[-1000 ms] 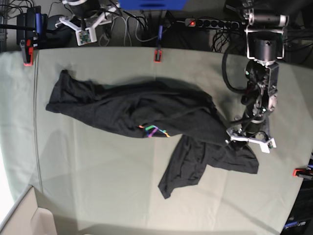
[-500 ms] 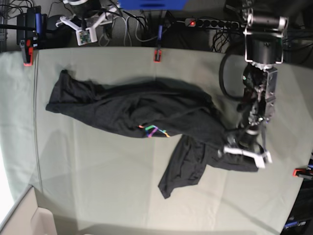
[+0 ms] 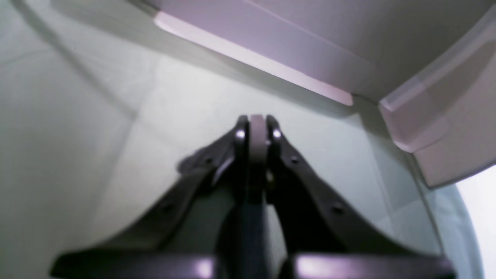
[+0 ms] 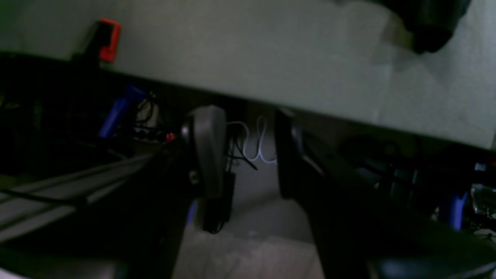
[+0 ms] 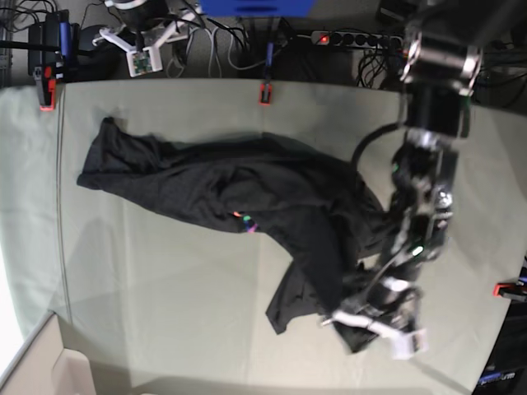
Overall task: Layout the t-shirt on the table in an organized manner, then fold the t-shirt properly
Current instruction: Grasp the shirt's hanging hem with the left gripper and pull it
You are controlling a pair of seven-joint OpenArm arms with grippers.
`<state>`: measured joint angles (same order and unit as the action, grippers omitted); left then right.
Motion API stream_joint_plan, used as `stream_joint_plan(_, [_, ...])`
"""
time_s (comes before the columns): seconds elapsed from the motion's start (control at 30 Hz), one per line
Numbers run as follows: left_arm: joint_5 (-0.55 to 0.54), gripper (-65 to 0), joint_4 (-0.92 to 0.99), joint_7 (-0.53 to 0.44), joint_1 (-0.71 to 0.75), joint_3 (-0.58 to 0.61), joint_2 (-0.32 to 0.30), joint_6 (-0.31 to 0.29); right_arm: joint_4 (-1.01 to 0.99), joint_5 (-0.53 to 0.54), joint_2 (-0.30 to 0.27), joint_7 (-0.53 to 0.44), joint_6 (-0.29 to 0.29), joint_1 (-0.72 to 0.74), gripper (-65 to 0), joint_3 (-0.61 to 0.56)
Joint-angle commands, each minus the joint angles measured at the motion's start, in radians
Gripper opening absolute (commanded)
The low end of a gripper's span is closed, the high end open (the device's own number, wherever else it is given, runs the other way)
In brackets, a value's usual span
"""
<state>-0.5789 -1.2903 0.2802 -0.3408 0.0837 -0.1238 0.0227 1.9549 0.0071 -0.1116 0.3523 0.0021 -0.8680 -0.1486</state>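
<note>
Across the table (image 5: 165,313), the shirt (image 5: 222,185) sprawls crumpled from about ten o'clock to five o'clock, a speck of coloured print (image 5: 244,220) showing near its middle. At five o'clock the left gripper (image 5: 375,322) sits over the shirt's bunched lower corner, fingers pressed together, though whether cloth is pinched cannot be told. At eleven o'clock, off the table's far edge, the right gripper (image 5: 142,43) hangs with fingers spread, holding nothing.

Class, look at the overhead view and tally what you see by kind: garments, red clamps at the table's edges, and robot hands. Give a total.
T-shirt: 1
Red clamps: 3, at and
Robot hands: 2, the left hand and the right hand
Total: 6
</note>
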Motion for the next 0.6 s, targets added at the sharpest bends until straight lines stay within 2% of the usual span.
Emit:
stream_joint_plan(0.0, [-0.003, -64.9, 0.008, -0.026, -0.051, 0.006, 0.014, -0.013, 0.016, 0.001, -0.001, -0.019, 0.003, -0.012, -42.5, 0.001])
stream_joint_plan(0.37, [-0.003, -64.1, 0.274, -0.022, -0.289, 0.19, 0.146, -0.014, 0.016, 0.004, 0.005, 0.044, 0.003, 0.005, -42.5, 0.002])
stream_joint_plan(0.47, [-0.006, -54.8, 0.312, -0.02, -0.307, 0.235, 0.154, -0.013, 0.018, 0.004, 0.005, 0.044, 0.003, 0.007, -42.5, 0.001])
stream_joint_plan(0.57, [-0.003, -38.6, 0.305, -0.02, -0.297, 0.284, 0.131, -0.017, 0.018, 0.004, 0.005, 0.044, 0.003, 0.007, -42.5, 0.001])
